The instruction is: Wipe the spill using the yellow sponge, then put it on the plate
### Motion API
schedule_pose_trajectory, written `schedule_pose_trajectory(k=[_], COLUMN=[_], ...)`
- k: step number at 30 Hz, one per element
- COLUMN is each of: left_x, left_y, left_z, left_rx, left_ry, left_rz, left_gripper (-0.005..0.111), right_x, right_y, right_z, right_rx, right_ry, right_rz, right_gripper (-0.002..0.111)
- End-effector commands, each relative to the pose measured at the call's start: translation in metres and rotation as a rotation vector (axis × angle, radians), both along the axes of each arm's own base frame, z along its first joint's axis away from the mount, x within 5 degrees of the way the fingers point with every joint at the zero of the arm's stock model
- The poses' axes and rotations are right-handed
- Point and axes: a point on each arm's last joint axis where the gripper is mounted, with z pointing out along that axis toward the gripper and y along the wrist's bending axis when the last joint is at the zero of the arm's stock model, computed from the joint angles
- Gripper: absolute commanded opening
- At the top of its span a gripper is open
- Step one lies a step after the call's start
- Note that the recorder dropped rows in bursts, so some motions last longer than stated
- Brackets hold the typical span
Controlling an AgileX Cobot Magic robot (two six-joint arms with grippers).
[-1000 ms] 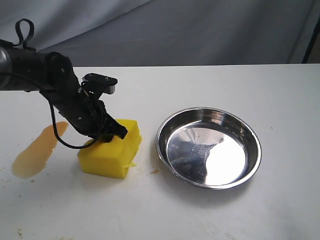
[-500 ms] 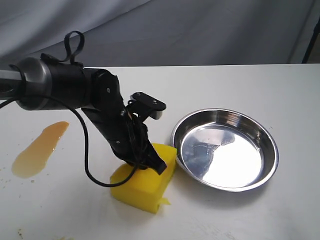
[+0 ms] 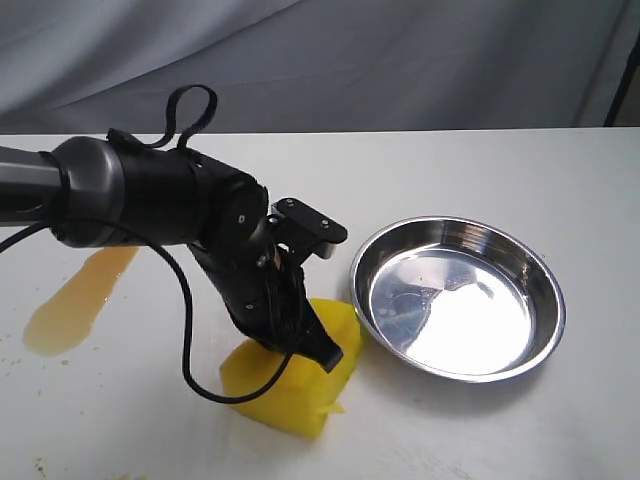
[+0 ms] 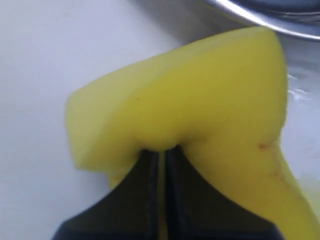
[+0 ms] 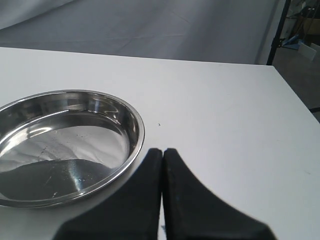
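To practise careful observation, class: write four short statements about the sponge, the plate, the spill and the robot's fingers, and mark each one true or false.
1. The left fingers pinch the yellow sponge. True.
2. The yellow sponge lies inside the plate. False: it is outside the plate, beside its rim.
3. An amber spill lies on the table. True.
4. The right fingers grip the plate's rim. False: they are closed together and hold nothing.
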Motion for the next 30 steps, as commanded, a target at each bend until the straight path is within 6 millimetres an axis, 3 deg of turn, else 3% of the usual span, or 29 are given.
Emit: schedule_pose_trajectory(k=[1, 7, 14, 20, 30], left_x=[-0.001, 0.002, -0.004, -0.022, -0.062], left_y=[0.034, 0.046, 0.04, 0.019, -0.025], left_z=[-0.022, -0.023, -0.025, -0.026, -0.026], left_rx=[0.315, 0.406, 0.339, 0.133, 0.099], left_ry=[-0.044, -0.072, 0.001, 0.159, 0.122], left_rz=[0.009, 0.023, 0.008, -0.072, -0.244], left_gripper=[0.0, 0.0, 0.0, 0.0, 0.0], right_x=[0.0, 0.0, 0.0, 0.0, 0.0], right_y=[0.0, 0.0, 0.0, 0.0, 0.0], right_z=[0.0, 0.0, 0.0, 0.0, 0.0], right_rx=[0.007, 0.007, 0.007, 0.007, 0.007], right_ry=[-0.005, -0.005, -0.005, -0.005, -0.005], right_rz=[-0.008, -0.008, -0.008, -0.008, -0.008], right_gripper=[0.0, 0.0, 0.0, 0.0, 0.0])
